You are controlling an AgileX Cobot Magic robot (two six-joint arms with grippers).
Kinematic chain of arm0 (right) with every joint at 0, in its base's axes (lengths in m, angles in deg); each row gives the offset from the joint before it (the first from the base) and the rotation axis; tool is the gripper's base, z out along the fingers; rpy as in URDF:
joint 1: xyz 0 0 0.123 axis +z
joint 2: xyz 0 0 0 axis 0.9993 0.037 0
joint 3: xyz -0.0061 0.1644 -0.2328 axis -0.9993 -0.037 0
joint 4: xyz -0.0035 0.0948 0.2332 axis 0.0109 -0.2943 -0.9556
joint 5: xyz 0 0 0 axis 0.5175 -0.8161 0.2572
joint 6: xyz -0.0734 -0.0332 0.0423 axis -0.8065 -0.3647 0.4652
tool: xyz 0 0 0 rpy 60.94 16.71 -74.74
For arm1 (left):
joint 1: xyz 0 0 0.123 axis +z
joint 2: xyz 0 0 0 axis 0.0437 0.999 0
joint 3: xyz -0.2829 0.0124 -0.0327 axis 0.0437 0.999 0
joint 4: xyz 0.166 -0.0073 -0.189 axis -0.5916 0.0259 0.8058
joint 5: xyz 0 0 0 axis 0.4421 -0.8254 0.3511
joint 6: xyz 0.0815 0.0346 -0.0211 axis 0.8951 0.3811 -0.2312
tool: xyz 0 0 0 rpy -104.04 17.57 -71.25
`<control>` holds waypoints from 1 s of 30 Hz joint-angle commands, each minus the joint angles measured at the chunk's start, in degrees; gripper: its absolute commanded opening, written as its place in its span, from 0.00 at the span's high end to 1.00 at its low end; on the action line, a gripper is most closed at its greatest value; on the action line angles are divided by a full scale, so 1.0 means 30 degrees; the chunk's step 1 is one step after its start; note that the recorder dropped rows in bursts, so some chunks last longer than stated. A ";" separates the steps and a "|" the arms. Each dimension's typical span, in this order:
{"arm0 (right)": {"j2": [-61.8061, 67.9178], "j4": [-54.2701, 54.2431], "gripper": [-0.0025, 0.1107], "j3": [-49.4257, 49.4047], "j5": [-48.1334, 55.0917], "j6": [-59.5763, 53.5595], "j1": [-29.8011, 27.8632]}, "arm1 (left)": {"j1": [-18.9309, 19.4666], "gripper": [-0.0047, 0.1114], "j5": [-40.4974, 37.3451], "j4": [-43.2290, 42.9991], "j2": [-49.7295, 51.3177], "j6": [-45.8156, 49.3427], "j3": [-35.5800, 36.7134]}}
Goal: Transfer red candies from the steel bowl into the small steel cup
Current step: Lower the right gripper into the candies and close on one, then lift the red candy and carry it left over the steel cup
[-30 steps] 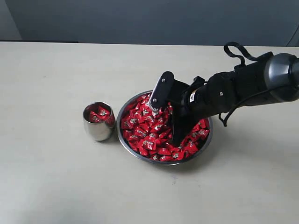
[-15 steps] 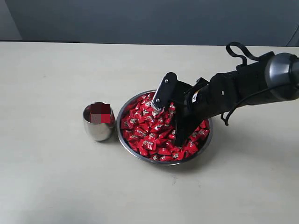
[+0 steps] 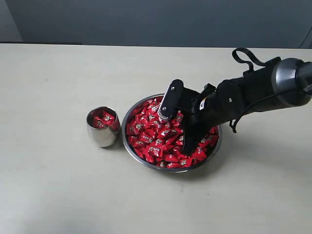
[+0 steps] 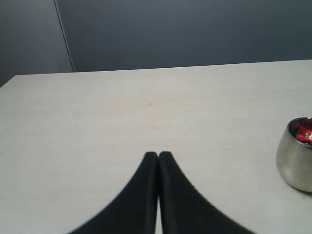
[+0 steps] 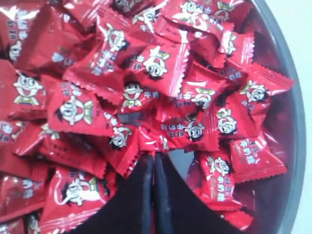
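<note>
Right claw (image 5: pixel 154 157) of mine is down in the bowl (image 3: pixel 144 164), its two tips pressed together among the red candies (image 3: pixel 153 134); I cannot tell whether a wrapper is pinched between them. Left claw (image 4: pixel 158 156) is closed too, over bare worktop (image 4: pixel 97 112). Just beside the bowl stands the cup (image 3: pixel 103 131), with a few candies inside.

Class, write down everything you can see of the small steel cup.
The small steel cup is a rounded, handleless tumbler of polished, mirror-like steel. It stands upright on the pale table, close beside the steel bowl; whether they touch is unclear. It holds red candies nearly to the rim.
</note>
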 commanded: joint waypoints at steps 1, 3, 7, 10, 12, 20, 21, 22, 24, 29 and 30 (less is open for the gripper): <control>-0.0985 0.0097 0.99 0.0062 0.0169 0.0481 -0.0096 | 0.0011 0.96 0.0037 0.0053 -0.0085 -0.0031 0.0073; -0.2059 0.0097 0.99 0.0062 0.0212 0.1579 -0.0096 | 0.0011 0.96 0.0037 0.0053 -0.0085 -0.0031 0.0073; -0.3706 -0.0025 0.99 0.0062 -0.0091 0.3724 -0.0096 | 0.0011 0.96 0.0037 0.0053 -0.0085 -0.0031 0.0073; -0.4557 -0.0866 0.99 0.0062 -0.1386 0.5432 -0.0096 | 0.0011 0.96 0.0037 0.0053 -0.0085 -0.0031 0.0073; -0.4751 -0.1839 0.99 0.0271 -0.1819 0.5517 -0.0096 | 0.0011 0.96 0.0037 0.0053 -0.0085 -0.0031 0.0073; -0.4337 -0.2977 0.99 0.3051 0.0853 0.5445 -0.0096 | 0.0011 0.96 0.0037 0.0053 -0.0085 -0.0031 0.0073; -0.4143 -0.3065 0.99 0.3556 0.1432 0.5407 -0.0096 | 0.0011 0.96 0.0037 0.0053 -0.0085 -0.0031 0.0073; -0.3962 -0.3148 0.99 0.4100 0.2058 0.5332 -0.0096 | 0.0011 0.96 0.0037 0.0053 -0.0085 -0.0031 0.0073; -0.3419 -0.3917 0.99 0.5138 0.3371 0.4641 -0.0096 | 0.0011 0.96 0.0037 0.0053 -0.0085 -0.0031 0.0073; -0.1854 -0.8877 0.99 0.7317 0.6890 -0.0339 -0.0096 | 0.0011 0.96 0.0037 0.0053 -0.0085 -0.0031 0.0073; -0.1145 -1.0874 0.99 0.8097 0.7936 -0.1868 -0.0096 | 0.0011 0.96 0.0037 0.0053 -0.0085 -0.0031 0.0073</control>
